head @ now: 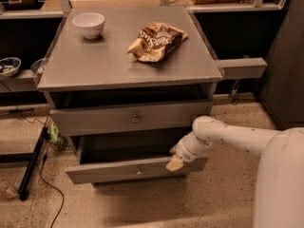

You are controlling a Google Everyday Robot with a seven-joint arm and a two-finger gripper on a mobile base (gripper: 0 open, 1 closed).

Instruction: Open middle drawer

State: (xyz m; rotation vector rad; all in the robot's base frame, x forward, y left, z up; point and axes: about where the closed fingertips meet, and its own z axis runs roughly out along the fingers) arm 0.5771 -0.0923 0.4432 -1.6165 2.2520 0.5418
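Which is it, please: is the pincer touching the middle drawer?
Cannot tell: the camera view shows the pincer overlapping the middle drawer at its rim; contact unclear.

**Count at the grey cabinet**

1 cabinet (95, 70). 2 drawers showing: the upper drawer (95, 121) and the middle drawer (104, 172). 2 knobs (136, 118) (139, 171), 1 on each. 2 bowls: a white bowl (89, 23) and a small bowl (8, 65). 1 snack bag (156, 41). 1 gripper (175, 163), at the middle drawer's right end.
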